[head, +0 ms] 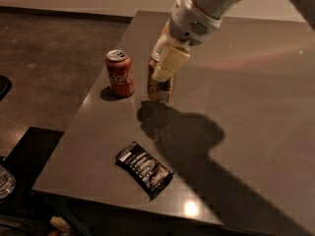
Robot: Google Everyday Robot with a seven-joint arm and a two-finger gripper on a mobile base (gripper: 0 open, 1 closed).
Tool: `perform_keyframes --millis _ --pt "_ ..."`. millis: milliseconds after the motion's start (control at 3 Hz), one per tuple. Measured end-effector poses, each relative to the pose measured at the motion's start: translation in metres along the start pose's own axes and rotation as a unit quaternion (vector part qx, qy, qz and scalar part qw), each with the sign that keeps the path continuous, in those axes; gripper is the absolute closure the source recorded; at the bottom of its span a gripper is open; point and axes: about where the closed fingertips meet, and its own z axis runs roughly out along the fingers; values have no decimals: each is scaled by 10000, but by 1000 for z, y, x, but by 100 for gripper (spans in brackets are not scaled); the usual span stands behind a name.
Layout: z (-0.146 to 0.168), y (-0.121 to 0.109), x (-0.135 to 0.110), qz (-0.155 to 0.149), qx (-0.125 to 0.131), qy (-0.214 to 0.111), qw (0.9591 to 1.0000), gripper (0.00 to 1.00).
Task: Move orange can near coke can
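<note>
The orange can [160, 86] is held upright over the left half of the desk [256, 112], just to the right of the coke can [119, 73]. A narrow strip of desk shows between the two, so they are near but not touching. Its base hangs a little above the desk, though its dark shadow [182, 136] begins right at its foot.

The gripper [165, 63] comes down onto the can from above and the right, and is clamped on its upper part. One pale finger [171, 62] lies across the can's front, the other shows at its upper left, and the silver top is mostly hidden between them. The white arm [197, 18] slopes up from the gripper toward the upper right and out of view.

The coke can is upright, silver top showing, white script facing the camera, close to the desk's left edge.

Nearer the camera, well apart from both cans, a black packet [144, 169] with pale print lies flat and askew close to the front edge — left of the arm's shadow. A bright spot of glare sits on the desk to its lower right. Beyond the desk's left edge lies a dark floor [44, 48].
</note>
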Motion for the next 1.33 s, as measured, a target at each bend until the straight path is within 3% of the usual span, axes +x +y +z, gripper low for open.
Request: perform_keyframes --millis 333,667,1333 --pt "20 -12 -13 -154 -82 -22 9998 100" --pt "34 -22 -20 -300 -75 -6 9995 82" --pt "50 -30 -24 -560 -206 -20 9982 35"
